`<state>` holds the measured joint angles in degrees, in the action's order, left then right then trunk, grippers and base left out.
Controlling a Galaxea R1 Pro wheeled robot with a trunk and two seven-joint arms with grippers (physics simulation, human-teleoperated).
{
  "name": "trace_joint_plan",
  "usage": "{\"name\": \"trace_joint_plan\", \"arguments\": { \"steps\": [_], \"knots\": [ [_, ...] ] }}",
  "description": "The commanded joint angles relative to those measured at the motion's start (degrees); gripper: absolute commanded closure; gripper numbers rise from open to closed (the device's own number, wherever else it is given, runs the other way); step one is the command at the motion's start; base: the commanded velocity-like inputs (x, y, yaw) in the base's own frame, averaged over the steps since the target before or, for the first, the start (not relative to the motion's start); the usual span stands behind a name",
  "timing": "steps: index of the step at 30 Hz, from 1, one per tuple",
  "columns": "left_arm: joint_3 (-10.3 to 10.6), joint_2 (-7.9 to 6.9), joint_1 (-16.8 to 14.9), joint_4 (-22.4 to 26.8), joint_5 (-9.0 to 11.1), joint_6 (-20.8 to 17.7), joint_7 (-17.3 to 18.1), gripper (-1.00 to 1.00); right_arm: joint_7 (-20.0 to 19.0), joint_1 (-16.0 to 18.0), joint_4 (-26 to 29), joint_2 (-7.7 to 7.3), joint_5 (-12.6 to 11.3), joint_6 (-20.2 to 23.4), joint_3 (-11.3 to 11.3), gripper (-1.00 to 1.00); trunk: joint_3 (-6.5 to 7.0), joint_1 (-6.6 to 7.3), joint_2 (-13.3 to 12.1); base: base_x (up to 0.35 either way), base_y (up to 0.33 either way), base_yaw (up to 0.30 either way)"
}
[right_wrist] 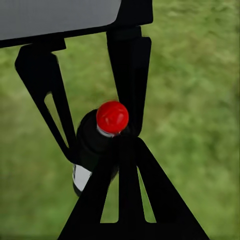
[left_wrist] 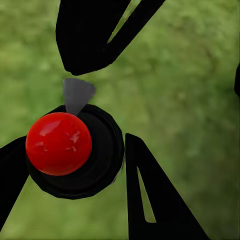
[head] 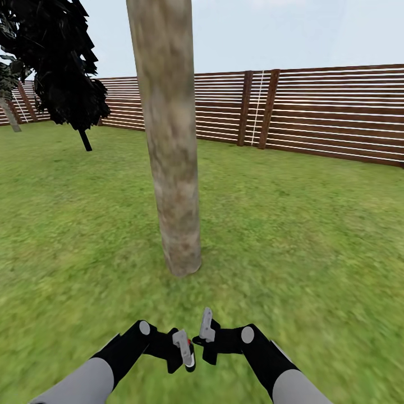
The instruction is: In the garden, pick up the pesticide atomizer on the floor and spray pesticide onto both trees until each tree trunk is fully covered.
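A: What is recorded, largest first?
B: Lawn [head: 314, 235], slat fence [head: 331, 112] at two o'clock, tree trunk [head: 171, 146] at twelve, dark tree [head: 62, 62] at ten.
A: And the atomizer?
B: The pesticide atomizer [left_wrist: 70, 150], red-capped, is clamped between the left gripper [head: 185, 350] fingers. The right gripper [head: 205, 331] is seen just beside; it is closed.

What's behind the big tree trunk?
Behind the tree trunk there is grass running back to a brown slatted fence. The strip of lawn and fence directly behind the trunk is covered.
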<state>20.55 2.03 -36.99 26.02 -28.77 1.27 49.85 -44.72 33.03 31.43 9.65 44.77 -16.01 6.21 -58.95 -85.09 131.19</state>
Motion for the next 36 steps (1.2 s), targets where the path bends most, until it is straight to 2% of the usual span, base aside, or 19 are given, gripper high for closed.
{"name": "trace_joint_plan", "arguments": {
  "steps": [1,6,17,21,25,32,34,35,36],
  "knots": [
    [-0.1,0.13,0.0,0.1,-0.4,0.2,0.2,1.00,0.0,0.0,0.1,0.01,0.6,-0.3,-0.1,1.00,-0.05,0.01,0.0,0.000,0.000,0.000],
    [-0.1,0.25,0.0,0.0,-0.3,2.0,0.2,1.00,0.0,0.0,0.0,-0.01,0.6,-0.3,-0.1,1.00,-0.05,0.01,0.0,0.000,0.000,0.000],
    [-0.2,0.22,0.0,-0.4,-0.4,2.1,0.1,1.00,0.0,0.0,0.0,-0.07,0.6,-0.3,-0.1,1.00,-0.05,0.01,0.0,0.000,0.000,0.000],
    [-0.2,-0.78,0.0,-0.9,-0.6,2.2,0.1,1.00,0.0,0.0,0.0,-0.07,0.5,-0.3,-0.1,1.00,-0.05,0.01,0.0,0.000,0.000,0.000],
    [-1.5,-4.29,0.2,-1.0,-0.6,2.4,0.2,1.00,0.0,0.0,0.0,-0.07,0.5,-0.3,-0.1,1.00,-0.05,0.01,0.0,0.000,0.000,0.000],
    [-1.7,-9.96,0.7,-1.0,-0.7,2.5,0.2,1.00,0.0,0.0,-0.1,-0.07,0.5,-0.3,-0.1,1.00,-0.05,0.01,0.0,0.000,0.000,0.000],
    [-1.7,-11.13,0.7,-1.0,-0.7,2.5,0.2,1.00,0.0,0.0,-0.1,-0.11,0.6,-0.3,-0.1,1.00,-0.05,0.01,0.0,0.000,0.000,0.000],
    [-1.6,-12.14,0.7,-1.0,-0.7,2.5,0.1,1.00,0.0,0.0,-0.1,-0.16,0.6,-0.3,-0.1,-1.00,-0.05,0.01,0.0,0.000,0.000,0.000],
    [-1.6,-12.77,0.8,-1.0,-0.8,2.5,0.1,1.00,0.0,0.0,-0.1,-0.21,0.5,-0.3,-0.2,-1.00,-0.05,0.01,0.0,0.000,0.000,0.000]
  ]
}}
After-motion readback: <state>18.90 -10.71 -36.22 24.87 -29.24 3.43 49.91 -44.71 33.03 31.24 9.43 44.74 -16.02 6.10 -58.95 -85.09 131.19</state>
